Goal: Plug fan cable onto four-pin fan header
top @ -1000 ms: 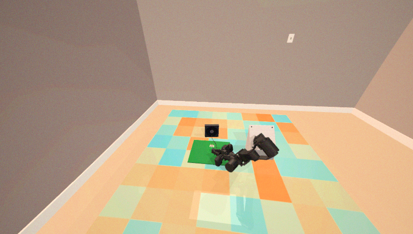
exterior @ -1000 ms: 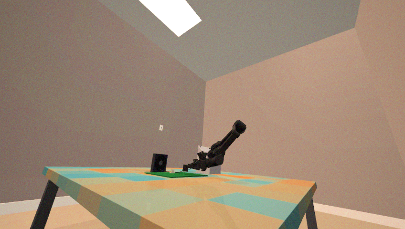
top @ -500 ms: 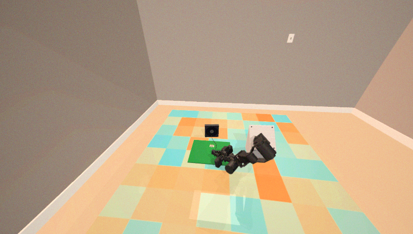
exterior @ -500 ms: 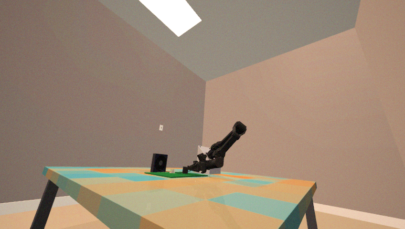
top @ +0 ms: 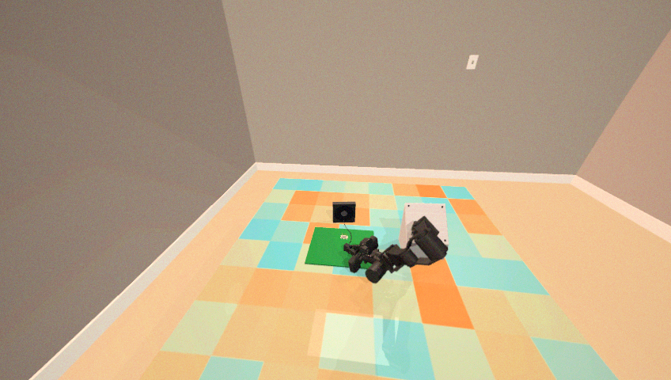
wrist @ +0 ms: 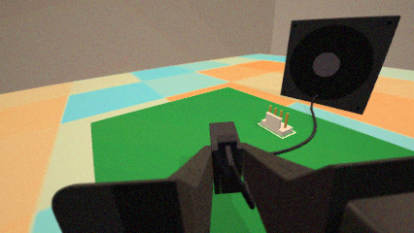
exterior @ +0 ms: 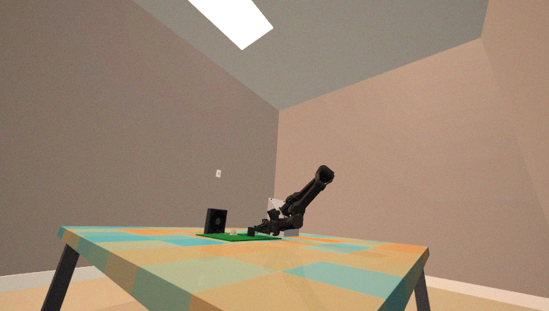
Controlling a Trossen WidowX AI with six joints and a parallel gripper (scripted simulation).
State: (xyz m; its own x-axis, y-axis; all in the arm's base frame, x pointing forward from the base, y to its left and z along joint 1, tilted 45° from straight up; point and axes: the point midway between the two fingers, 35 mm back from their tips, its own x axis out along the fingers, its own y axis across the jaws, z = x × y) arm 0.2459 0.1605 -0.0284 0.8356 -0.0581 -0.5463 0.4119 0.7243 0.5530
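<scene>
My gripper (top: 347, 248) (exterior: 254, 230) (wrist: 224, 150) is shut on the black plug (wrist: 223, 131) (exterior: 250, 231) of the fan cable. The plug is over the green board (top: 322, 256) (exterior: 231, 237) (wrist: 126, 141), off the header; whether it touches the board I cannot tell. The white four-pin header (top: 344, 237) (exterior: 233, 232) (wrist: 278, 124) stands on the board, its pins bare, to the right of and beyond the plug in the wrist view. The cable (wrist: 315, 127) (top: 350, 231) runs from the fan to the plug, partly hidden behind a finger.
The black fan (top: 344, 212) (exterior: 215, 221) (wrist: 330, 63) stands upright behind the board. A white box-like block (top: 426, 211) (exterior: 291, 232) stands by the arm's base, to the right of the board in the top view. The cable curves past the header's right side in the wrist view.
</scene>
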